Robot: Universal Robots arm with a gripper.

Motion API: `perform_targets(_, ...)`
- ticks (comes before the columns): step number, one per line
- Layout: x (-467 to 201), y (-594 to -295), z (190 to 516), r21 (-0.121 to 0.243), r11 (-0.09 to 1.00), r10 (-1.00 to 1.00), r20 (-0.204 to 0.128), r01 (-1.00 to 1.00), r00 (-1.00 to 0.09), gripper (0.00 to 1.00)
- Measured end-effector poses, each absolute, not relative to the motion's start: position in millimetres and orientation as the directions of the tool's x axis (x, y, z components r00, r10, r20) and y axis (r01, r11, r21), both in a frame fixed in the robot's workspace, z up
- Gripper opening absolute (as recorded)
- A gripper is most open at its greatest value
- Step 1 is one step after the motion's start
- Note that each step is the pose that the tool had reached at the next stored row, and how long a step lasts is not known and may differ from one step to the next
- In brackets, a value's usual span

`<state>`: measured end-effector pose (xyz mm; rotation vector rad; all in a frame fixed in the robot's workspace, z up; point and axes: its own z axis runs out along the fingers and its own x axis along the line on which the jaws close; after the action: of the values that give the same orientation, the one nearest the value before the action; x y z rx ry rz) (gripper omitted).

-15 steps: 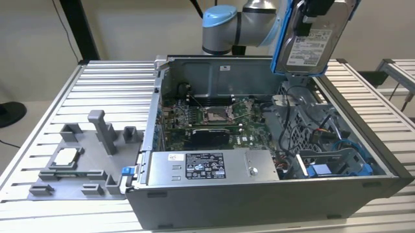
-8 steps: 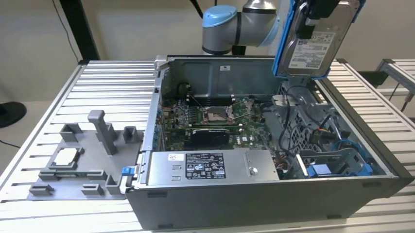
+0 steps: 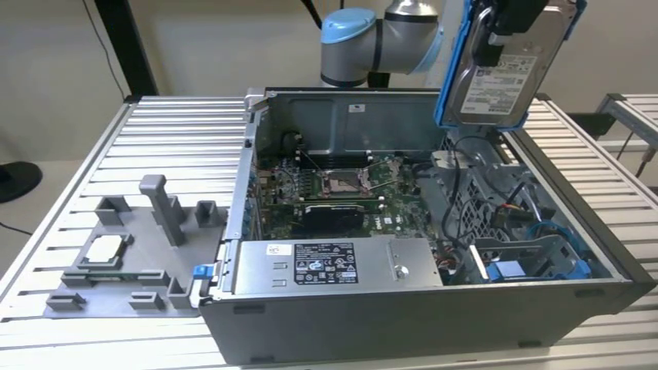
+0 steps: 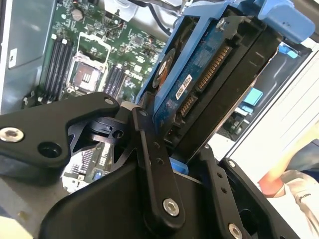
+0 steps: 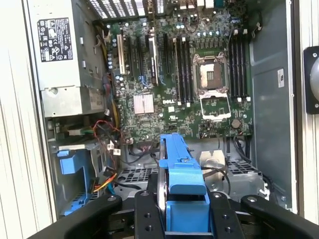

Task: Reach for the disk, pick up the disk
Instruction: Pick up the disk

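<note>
The disk, a silver hard drive with a white label and blue rails, hangs on edge in the air above the back right corner of the open computer case. My gripper is shut on its upper part, and the arm's blue elbow joint sits just behind. In both wrist views the black fingers clamp the disk from both sides. In the first wrist view the blue rail of the disk stands up between them, over the case interior.
The open case lies on a slatted metal table, showing the motherboard, the power supply and a blue drive bay. A grey fixture holding a small CPU chip sits at the exterior view's left. A person's arm shows beyond the case.
</note>
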<state>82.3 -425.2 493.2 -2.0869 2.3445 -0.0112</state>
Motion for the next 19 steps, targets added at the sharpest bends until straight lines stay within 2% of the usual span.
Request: perform_targets(19, 82.3, -457.4, 490.4, -0.007, 0.116, -0.993, 0.003, -0.993, -0.116, 0.00)
